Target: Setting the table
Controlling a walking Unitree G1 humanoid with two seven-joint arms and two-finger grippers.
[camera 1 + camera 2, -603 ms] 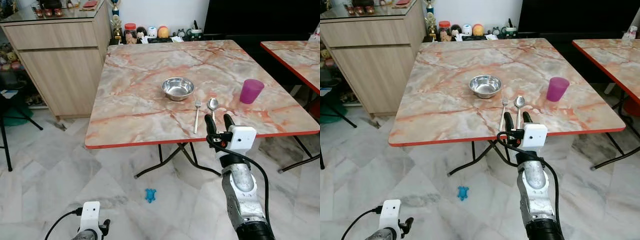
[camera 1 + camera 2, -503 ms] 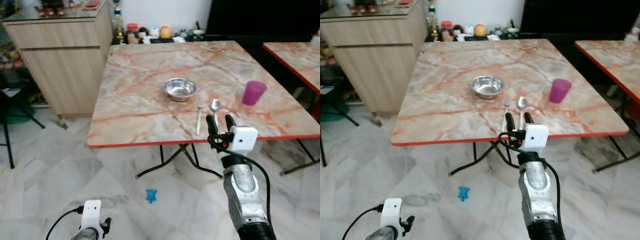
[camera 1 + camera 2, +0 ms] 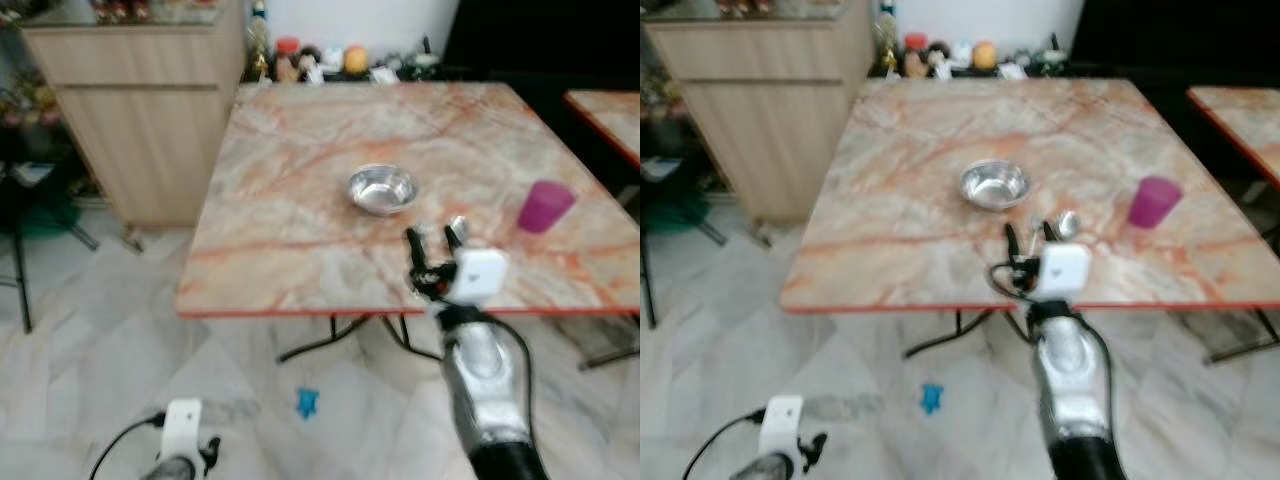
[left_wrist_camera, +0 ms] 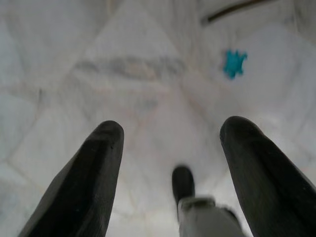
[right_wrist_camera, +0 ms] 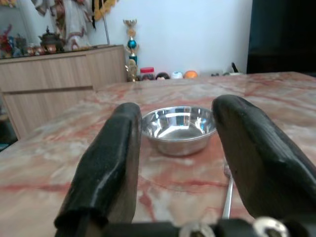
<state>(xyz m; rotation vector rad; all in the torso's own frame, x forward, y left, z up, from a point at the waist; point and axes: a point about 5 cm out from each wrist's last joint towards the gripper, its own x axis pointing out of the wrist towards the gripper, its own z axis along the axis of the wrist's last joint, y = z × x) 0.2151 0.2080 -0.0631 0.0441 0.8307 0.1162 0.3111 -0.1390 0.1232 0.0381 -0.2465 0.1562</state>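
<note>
Over the table's near edge we hold the right gripper [image 3: 435, 262] empty, fingers spread, aimed toward the steel bowl [image 5: 178, 129], while the left gripper [image 4: 170, 163], also spread, hangs idle.

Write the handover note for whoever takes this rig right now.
Right gripper: open, empty, raised over the near edge of the table, fingers toward the bowl.
Left gripper: open, empty, hanging low over the floor.
On the table: steel bowl mid-table, spoon just past the right gripper, purple cup to the right.
Done: bowl, spoon and cup are on the table, but the setting isn't finished.
Left: unclear; views are blurred, so check the layout.
</note>
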